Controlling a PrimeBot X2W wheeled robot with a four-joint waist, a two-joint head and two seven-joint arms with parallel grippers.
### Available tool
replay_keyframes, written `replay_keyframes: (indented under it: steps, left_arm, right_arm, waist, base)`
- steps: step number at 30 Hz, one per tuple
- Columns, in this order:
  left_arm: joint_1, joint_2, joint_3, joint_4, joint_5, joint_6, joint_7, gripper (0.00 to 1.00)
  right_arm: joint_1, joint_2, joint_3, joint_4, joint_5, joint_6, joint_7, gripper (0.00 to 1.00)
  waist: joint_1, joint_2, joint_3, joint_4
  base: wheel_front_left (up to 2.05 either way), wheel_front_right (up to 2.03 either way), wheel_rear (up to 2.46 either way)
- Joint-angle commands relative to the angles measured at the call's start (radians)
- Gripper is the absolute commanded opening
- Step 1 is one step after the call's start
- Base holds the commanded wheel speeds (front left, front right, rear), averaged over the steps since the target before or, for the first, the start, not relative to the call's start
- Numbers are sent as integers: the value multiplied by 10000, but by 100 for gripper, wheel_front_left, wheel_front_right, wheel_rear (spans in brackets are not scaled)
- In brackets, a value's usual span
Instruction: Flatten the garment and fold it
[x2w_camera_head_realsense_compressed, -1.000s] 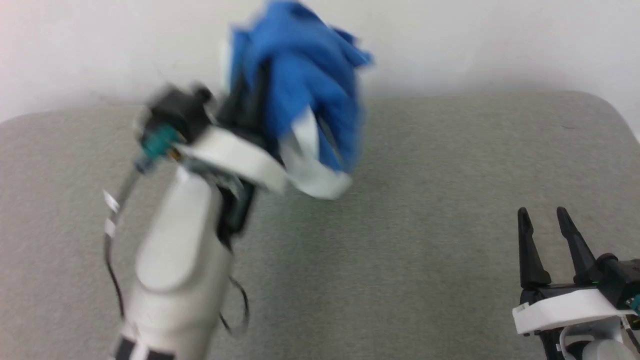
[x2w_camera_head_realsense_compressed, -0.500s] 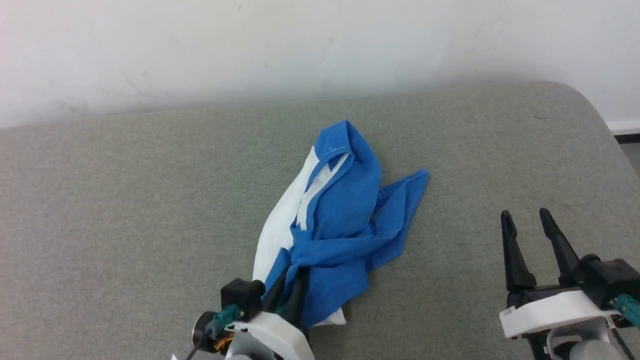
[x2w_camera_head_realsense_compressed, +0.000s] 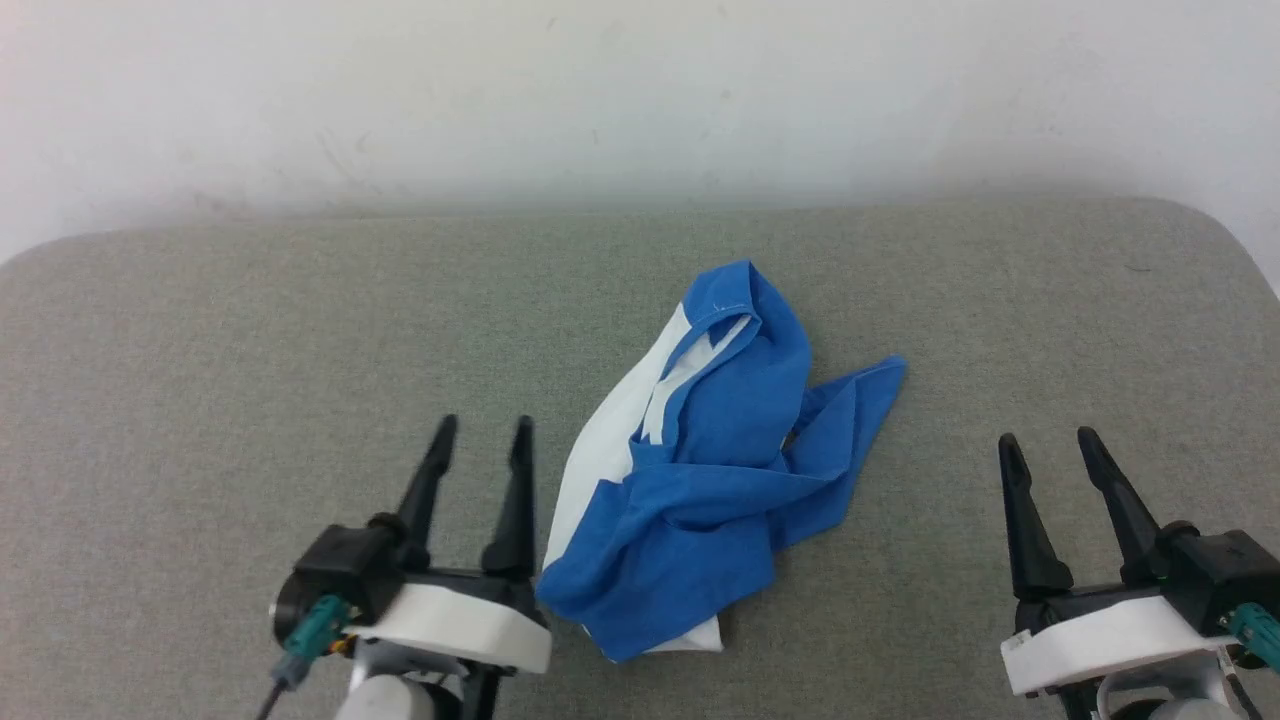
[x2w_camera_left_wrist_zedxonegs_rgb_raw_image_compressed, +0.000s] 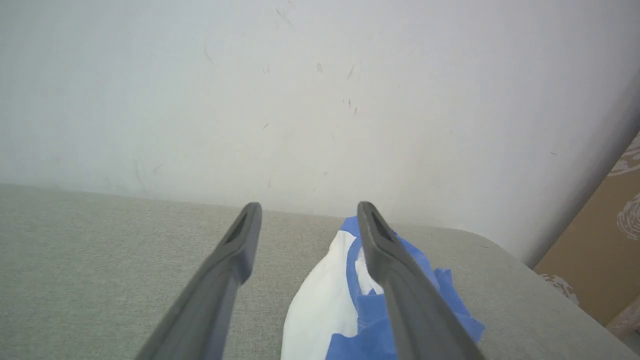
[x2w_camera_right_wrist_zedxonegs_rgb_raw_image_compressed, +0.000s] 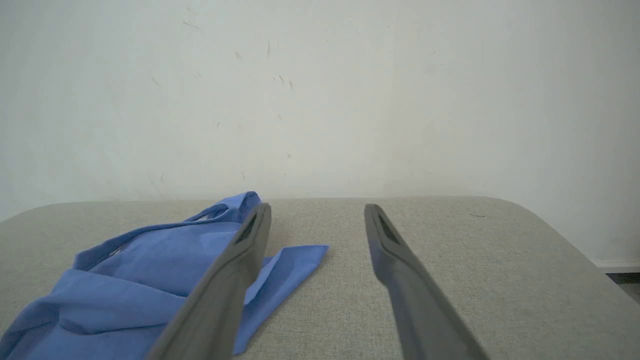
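Garment (x2w_camera_head_realsense_compressed: 700, 480) lies crumpled on grey cushion (x2w_camera_head_realsense_compressed: 200, 350).

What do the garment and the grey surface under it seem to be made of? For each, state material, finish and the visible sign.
The garment: thin, soft cloth, probably jersey knit, matt blue and white; it lies crumpled in limp folds. The surface: woven upholstery fabric, matt grey-green; a fine speckled weave shows, and the rounded corners hint at padding.

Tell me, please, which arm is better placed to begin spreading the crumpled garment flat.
Left, probably: the left gripper sits beside the garment at its white edge, jaws open. The right gripper stands farther off, bare grey surface between it and the blue flap.
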Motion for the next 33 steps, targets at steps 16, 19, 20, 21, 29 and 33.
replay_keyframes:
  steps: [16, 19, 20, 21, 29, 33]
  left_arm:
    - [-601, 1013, 1059, 190, 169, -593, 818, 100]
    - [-1350, 1052, 470, 78, 194, -861, 1643, 100]
    - [-1613, 1043, 191, 44, 207, -954, 1941, 100]
    - [-1877, 1022, -121, 13, 199, -1044, 2231, 100]
    - [-3507, 870, -3345, 489, -465, -1309, 4472, 100]
    - [-4061, 1167, -4831, 1145, -1174, -1313, 5400, 100]
  right_arm:
    - [332, 11, -101, -274, -48, -9, 268, 100]
    - [268, 11, -171, -293, -158, -9, 377, 100]
    - [231, 11, -168, -297, -176, -9, 401, 100]
    - [190, 11, -158, -303, -187, -9, 416, 100]
    - [-77, 11, -104, -225, -176, -9, 461, 100]
    - [-203, 11, -48, -154, -124, -9, 431, 100]
  waist:
    - [0, 0, -11, 66]
    - [0, 0, 84, 49]
    - [0, 0, 130, 26]
    - [0, 0, 173, -3]
    - [0, 0, 504, -369]
    - [0, 0, 669, -602]
  base:
    - [0, 0, 0]
    - [0, 0, 0]
    - [0, 0, 0]
    - [0, 0, 0]
    - [0, 0, 0]
    - [0, 0, 0]
